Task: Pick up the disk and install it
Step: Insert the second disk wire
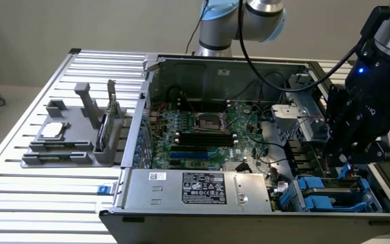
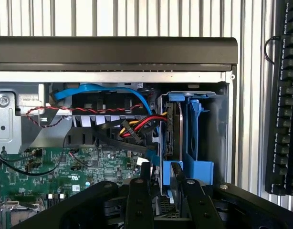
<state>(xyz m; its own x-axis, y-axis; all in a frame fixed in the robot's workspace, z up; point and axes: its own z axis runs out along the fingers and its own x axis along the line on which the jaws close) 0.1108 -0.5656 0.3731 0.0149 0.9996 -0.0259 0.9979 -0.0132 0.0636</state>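
With the gripper (image 2: 162, 191) part open and not holding it, the disk (image 2: 174, 179) stands on edge down in the blue drive bay (image 1: 334, 193) in the computer case's (image 1: 181, 216) near right corner, apparently not yet fully seated.

No text is sharp enough for me to read. A dark label (image 1: 204, 188) with white print and small symbols sits on top of the grey power-supply box (image 1: 195, 190) at the near edge of the computer case (image 1: 249, 216), its words too small to make out. A small white sticker (image 1: 156, 176) lies at that box's corner, also unreadable.
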